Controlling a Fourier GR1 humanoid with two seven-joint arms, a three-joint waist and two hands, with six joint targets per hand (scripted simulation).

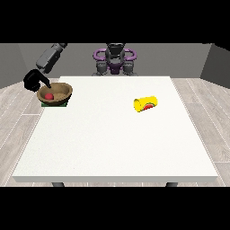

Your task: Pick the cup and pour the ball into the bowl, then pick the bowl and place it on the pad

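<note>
A brown bowl (56, 93) stands on a green pad (53, 105) near the table's far left corner, and a red ball (49, 96) lies inside it. The hand at the view's left (35, 80) hangs over the bowl's left rim, one finger pointing down at the rim; it holds nothing. A yellow cup (146, 103) lies on its side right of the table's middle, its mouth turned to the left and a red picture on its side. No hand shows at the view's right.
The white table (117, 148) stretches toward the camera from the bowl and cup. The robot's torso (115, 60) stands behind the far edge. A grey forearm (50, 57) slants down to the hand at the left.
</note>
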